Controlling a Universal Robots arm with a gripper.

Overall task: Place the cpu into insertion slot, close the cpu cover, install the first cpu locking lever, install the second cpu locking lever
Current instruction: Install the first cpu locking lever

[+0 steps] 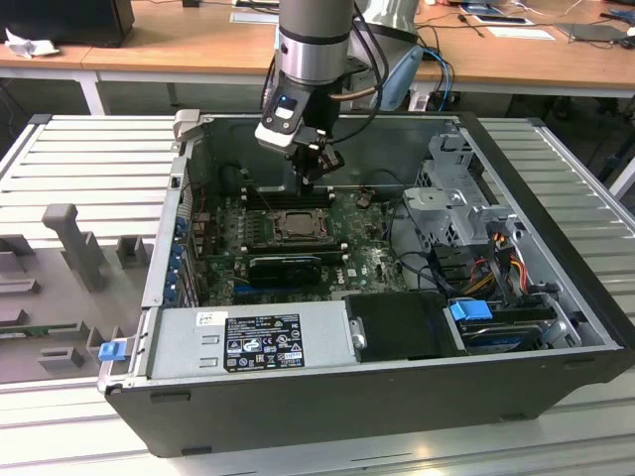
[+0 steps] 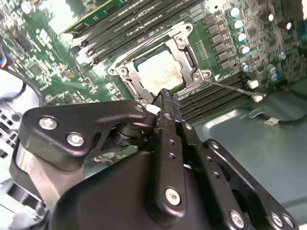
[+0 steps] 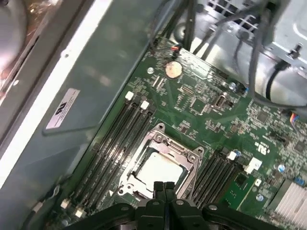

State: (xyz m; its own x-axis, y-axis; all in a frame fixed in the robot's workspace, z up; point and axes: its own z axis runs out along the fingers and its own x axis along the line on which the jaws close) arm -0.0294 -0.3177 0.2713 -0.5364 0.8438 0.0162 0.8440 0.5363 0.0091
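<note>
The cpu [image 3: 160, 168] lies flat in the insertion slot [image 1: 296, 226] on the green board, its dull silver face [image 2: 158, 73] showing through the window of the cpu cover [image 3: 191, 160]. The cover [image 2: 181, 51] lies down over the socket as a silver frame. A thin metal lever rod [image 2: 230, 87] runs out from one corner of the socket along the memory slots. My gripper [image 1: 319, 177] hangs just above the socket's edge, with its black fingertips [image 3: 163, 186] pressed together and nothing between them. In the second wrist view the gripper [image 2: 165, 96] ends right at the cover's rim.
Long black memory slots [image 3: 112, 143] flank the socket on both sides. A long black card [image 1: 286, 266] sits in front of it. The grey power supply [image 1: 248, 342], drive cage [image 1: 461, 203] and cables [image 1: 501, 258] crowd the case. The case wall [image 3: 72, 96] rises close behind.
</note>
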